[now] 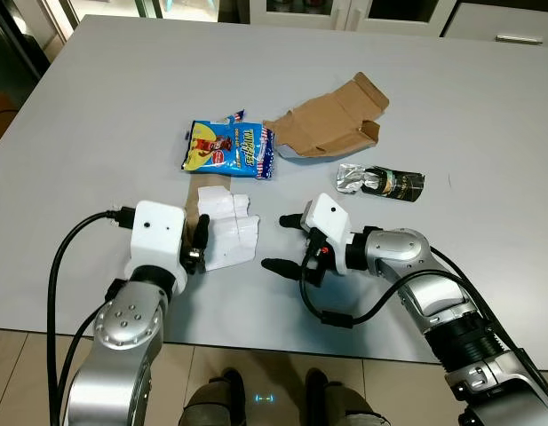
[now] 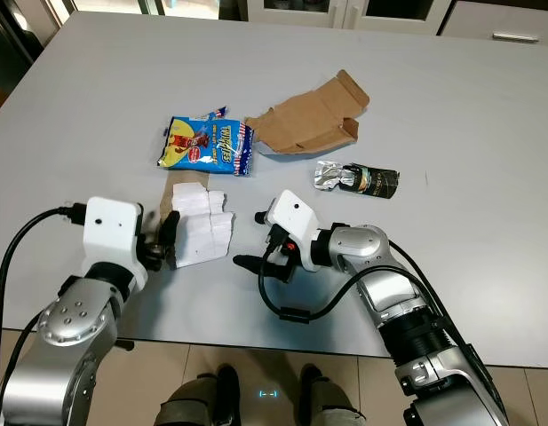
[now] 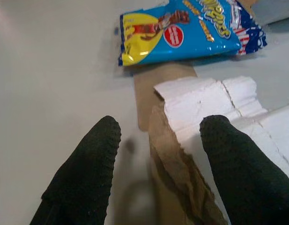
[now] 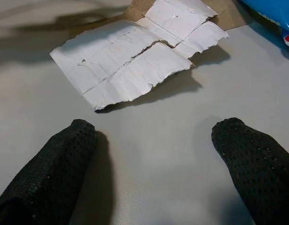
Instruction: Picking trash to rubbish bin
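On the grey table point(image 1: 96, 115), a torn white-faced cardboard piece point(image 1: 227, 227) is lying at centre-left; a blue snack packet point(image 1: 229, 148) is sitting above it, a folded brown cardboard box point(image 1: 331, 124) is sitting upper right, and a crumpled dark foil wrapper point(image 1: 380, 181) is resting below that.

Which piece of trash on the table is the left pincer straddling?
The torn white card, nearest the robot. The left pincer is open around its edge; the blue snack bag, brown carton and crushed wrapper lie farther off.

White torn paper point(image 1: 227, 226) with a brown back, a blue-and-yellow snack bag point(image 1: 227, 148), brown cardboard point(image 1: 331, 120), a black-and-silver wrapper point(image 1: 380, 181), a grey table point(image 1: 105, 115).
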`<state>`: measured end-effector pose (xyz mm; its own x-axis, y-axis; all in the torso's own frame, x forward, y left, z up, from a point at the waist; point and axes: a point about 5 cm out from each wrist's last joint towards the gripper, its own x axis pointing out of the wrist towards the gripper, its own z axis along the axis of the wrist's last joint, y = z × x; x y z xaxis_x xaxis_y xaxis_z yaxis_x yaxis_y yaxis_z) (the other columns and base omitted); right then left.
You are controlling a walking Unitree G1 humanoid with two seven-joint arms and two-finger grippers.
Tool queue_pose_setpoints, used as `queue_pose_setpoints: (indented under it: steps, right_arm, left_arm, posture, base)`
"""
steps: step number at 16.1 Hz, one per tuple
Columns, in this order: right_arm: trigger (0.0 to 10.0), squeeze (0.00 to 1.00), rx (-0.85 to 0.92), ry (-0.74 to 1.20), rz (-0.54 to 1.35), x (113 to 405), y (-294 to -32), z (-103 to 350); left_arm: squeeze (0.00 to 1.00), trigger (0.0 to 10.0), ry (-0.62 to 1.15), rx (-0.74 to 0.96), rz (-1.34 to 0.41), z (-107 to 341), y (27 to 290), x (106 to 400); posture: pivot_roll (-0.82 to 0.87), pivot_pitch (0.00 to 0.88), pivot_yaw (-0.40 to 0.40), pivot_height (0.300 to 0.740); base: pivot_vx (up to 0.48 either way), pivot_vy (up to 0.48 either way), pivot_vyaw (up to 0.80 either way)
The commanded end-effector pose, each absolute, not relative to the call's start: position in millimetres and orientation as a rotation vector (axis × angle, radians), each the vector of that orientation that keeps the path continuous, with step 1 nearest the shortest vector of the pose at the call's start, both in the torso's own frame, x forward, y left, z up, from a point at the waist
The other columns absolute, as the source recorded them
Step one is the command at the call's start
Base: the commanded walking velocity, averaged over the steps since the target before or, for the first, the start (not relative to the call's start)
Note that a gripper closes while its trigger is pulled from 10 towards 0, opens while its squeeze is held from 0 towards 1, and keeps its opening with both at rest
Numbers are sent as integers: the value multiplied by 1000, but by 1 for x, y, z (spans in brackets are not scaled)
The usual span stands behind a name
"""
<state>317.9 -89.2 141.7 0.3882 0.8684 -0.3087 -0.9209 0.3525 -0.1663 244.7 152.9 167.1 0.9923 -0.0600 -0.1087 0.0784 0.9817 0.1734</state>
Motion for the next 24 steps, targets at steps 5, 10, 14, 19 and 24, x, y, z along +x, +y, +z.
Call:
queue_pose_setpoints:
  steps: [5,10,14,19,24]
  right_arm:
    - [10000,0,-339,208,1167,317,-91,135]
    - [10000,0,-342,206,1173,318,-89,135]
    - [10000,0,-347,199,1176,319,-89,136]
    - [10000,0,-348,201,1170,319,-92,136]
    - [10000,0,-347,202,1172,318,-92,136]
  left_arm:
    - [0,10000,173,100,-38,161,156,236]
    - [0,10000,224,-4,-9,151,162,226]
    - [0,10000,242,-99,-48,139,155,232]
    - [0,10000,266,-123,-132,123,148,241]
    - [0,10000,287,-180,-226,108,141,247]
  posture:
    - [15,246,16,740]
    - [31,246,14,740]
    - [13,238,7,740]
    - [6,237,7,740]
    - [-9,238,8,740]
  base:
    - [0,0,0]
    - [0,0,0]
    - [0,0,0]
    - [0,0,0]
    - [0,0,0]
